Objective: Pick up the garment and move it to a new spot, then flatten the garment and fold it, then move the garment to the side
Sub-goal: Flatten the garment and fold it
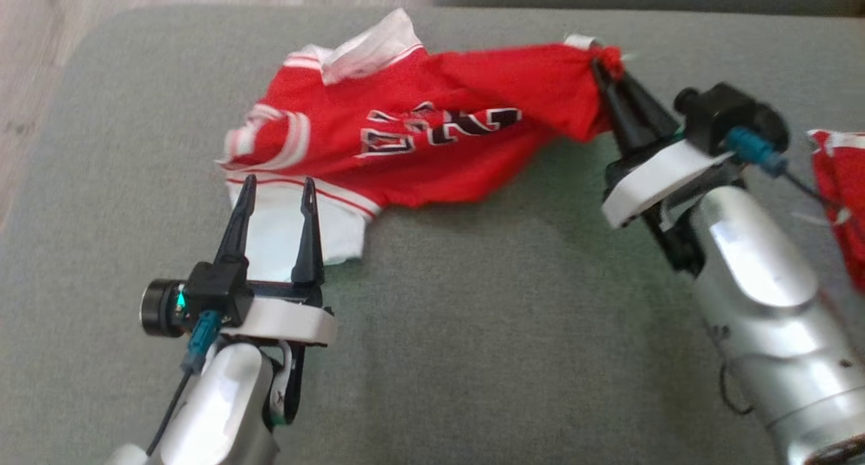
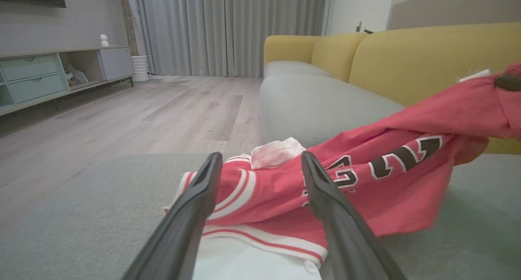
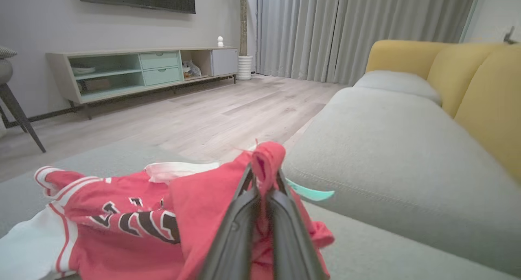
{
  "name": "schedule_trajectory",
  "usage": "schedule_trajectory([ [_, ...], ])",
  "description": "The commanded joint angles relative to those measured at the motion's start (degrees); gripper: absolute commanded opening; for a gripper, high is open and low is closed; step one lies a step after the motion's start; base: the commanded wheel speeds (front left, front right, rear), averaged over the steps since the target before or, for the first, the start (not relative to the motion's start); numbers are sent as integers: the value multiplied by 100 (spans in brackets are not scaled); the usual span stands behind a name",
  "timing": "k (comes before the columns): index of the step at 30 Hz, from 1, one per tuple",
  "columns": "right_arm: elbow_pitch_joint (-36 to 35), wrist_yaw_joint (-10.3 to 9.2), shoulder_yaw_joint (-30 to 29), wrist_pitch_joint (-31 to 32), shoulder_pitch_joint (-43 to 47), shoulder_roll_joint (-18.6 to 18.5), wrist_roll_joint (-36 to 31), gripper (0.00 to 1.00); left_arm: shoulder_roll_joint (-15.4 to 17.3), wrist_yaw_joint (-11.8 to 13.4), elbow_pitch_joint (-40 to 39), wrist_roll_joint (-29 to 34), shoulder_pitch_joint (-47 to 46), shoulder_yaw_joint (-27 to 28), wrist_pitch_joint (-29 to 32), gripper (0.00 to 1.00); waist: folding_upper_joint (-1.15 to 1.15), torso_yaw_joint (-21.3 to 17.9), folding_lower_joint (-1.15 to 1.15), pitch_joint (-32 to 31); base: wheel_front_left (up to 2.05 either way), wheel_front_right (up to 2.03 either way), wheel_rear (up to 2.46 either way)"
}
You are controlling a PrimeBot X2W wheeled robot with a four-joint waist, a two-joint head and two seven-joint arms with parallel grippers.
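The garment [image 1: 419,130] is a red jersey with white trim and dark lettering, crumpled on a grey sofa cushion. My right gripper [image 1: 603,65] is shut on its right edge and holds that bunched corner lifted off the cushion; in the right wrist view the red cloth [image 3: 266,166] is pinched between the closed fingers. My left gripper [image 1: 278,189] stands open over the jersey's white lower-left part, fingers apart, with nothing between them. In the left wrist view the garment [image 2: 366,178] stretches up to the right past the two spread fingers [image 2: 195,202].
The grey cushion [image 1: 473,316] spreads wide in front of the jersey. Another red cloth [image 1: 841,181] lies at the right edge beside my right arm. Wood floor [image 1: 40,59] lies beyond the cushion's left edge. Yellow sofa backs [image 2: 427,56] rise behind the grey seats.
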Motion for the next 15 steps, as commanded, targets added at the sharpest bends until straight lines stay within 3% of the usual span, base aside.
schedule_trajectory([
  [1, -362, -4, 73, 108, -273, -65, -56, 0, 17, -26, -185, 66, -27, 218, -54, 100, 0, -105, 0, -171, 0, 0, 0],
  [9, -1401, -4, -99, 882, -205, -540, -220, 0, -151, -155, -146, 165, 83, 172, -54, 100, 0, 31, 0, -319, 0, 0, 0],
  [15, -2065, -4, -435, 1797, -55, -755, -389, 0, -252, -266, -184, 232, 84, 175, -54, 100, 0, 258, 0, -154, 0, 0, 0],
])
